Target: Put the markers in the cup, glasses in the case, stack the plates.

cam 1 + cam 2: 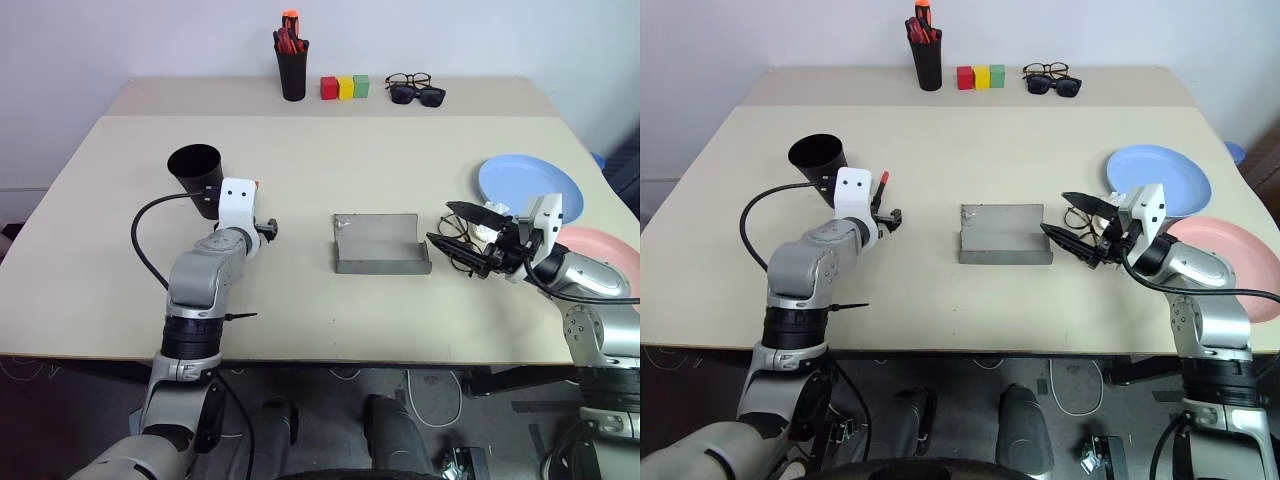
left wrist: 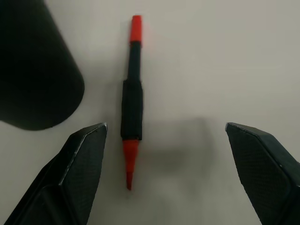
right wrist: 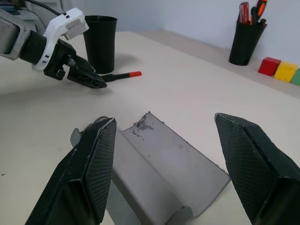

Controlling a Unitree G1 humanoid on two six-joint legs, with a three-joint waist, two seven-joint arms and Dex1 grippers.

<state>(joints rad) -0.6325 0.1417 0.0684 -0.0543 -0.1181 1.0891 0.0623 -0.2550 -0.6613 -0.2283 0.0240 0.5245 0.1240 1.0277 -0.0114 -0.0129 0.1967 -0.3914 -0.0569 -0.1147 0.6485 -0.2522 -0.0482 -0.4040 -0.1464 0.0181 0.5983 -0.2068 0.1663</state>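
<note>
Bright, even room light from overhead; no hard glare on the desk (image 1: 330, 160). Shadows soft and short: a faint smudge under the black cup (image 1: 196, 178), a thin dark line beneath the open grey case (image 1: 380, 243). Head views sharp across the desk top, the floor below it dim. Left wrist view: a pale diffuse shadow lies on the desk just beside the marker (image 2: 131, 101); the near fingers (image 2: 70, 178) of the left hand are slightly soft. Right wrist view: fingers (image 3: 91, 168) of the right hand large and blurred at the edges, background pen holder (image 3: 246, 40) clear.
</note>
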